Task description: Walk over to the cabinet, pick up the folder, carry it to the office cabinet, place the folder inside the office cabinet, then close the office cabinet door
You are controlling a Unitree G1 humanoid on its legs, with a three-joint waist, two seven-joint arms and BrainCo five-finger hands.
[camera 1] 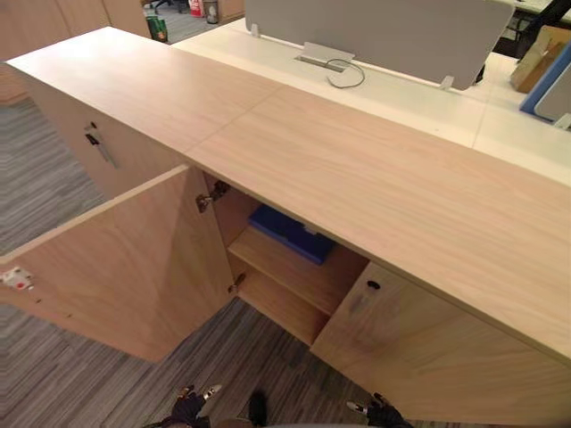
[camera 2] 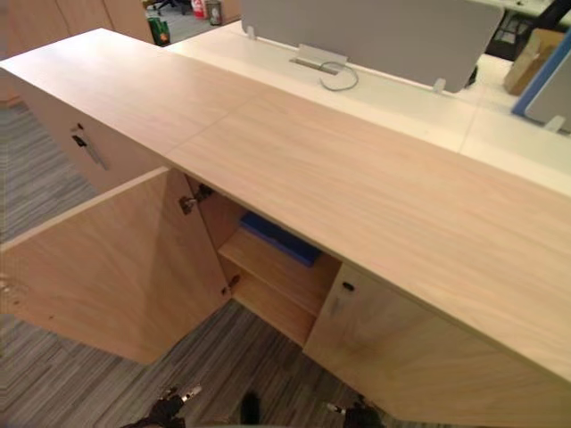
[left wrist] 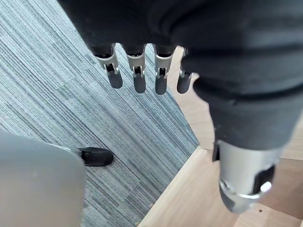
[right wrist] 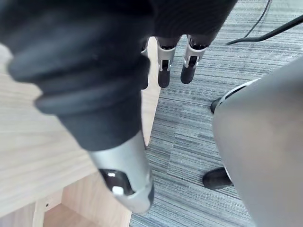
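Inside, folder (camera 1: 290, 234) lies shelved, door (camera 1: 125, 259) open; left hand (left wrist: 138, 68), right hand (right wrist: 163, 71) fingers (right wrist: 191, 64) hang slack.

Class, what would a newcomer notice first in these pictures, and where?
A door stands wide open, left of the gap in the long wooden cabinet. Inside, a blue folder lies on the upper shelf. The left hand and right hand hang open above the carpet.

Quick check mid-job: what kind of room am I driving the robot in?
Most likely an open-plan office: a low wooden cabinet with one door open, a white desk behind it carrying a grey divider screen, and grey striped carpet.
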